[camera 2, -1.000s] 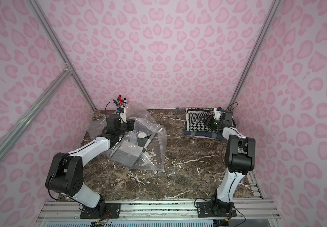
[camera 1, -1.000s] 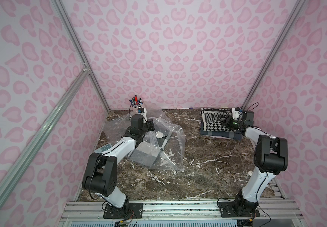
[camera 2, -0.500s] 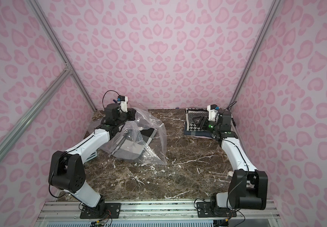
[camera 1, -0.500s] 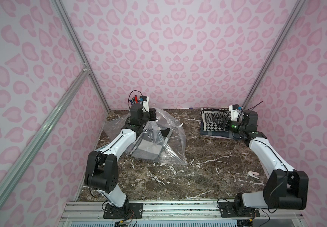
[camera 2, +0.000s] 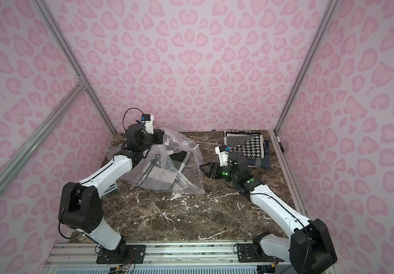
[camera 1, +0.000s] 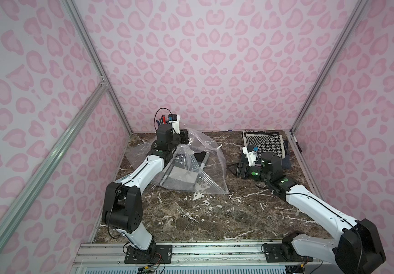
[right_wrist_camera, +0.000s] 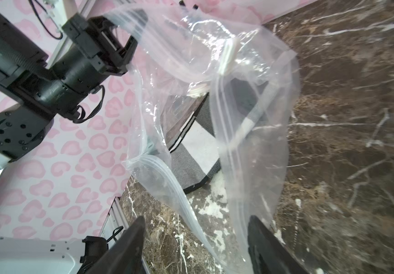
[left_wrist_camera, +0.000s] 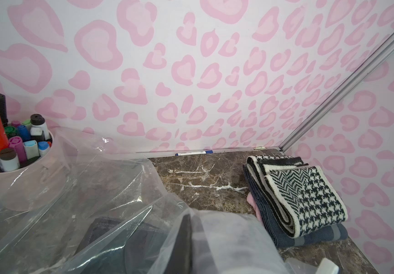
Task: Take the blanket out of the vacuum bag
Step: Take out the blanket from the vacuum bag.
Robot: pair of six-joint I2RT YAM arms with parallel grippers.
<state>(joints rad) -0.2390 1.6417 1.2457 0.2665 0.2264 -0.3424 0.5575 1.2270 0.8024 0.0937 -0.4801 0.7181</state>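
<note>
The vacuum bag (camera 1: 205, 163) is clear crinkly plastic, standing tented at the back left of the marble table. My left gripper (camera 1: 184, 138) is shut on its upper edge and holds it up; in the left wrist view the gripper (left_wrist_camera: 191, 239) pinches the plastic (left_wrist_camera: 101, 189). A grey, white and black blanket (camera 1: 181, 174) lies inside, also seen in the right wrist view (right_wrist_camera: 198, 147). My right gripper (camera 1: 235, 169) is open, high over the table, pointing at the bag's right side. In its own view (right_wrist_camera: 196, 237) the bag's edge (right_wrist_camera: 181, 201) runs between the spread fingers.
A folded stack with a houndstooth blanket (camera 1: 265, 147) on top lies at the back right. A cup of markers (left_wrist_camera: 13, 151) stands at the back left behind the bag. A pen (left_wrist_camera: 193, 153) lies along the back wall's foot. Walls close in on three sides.
My right arm has swung away from the houndstooth stack, leftwards and nearer, to the bag's right side. The left gripper has raised the bag's edge, tenting the plastic higher.
</note>
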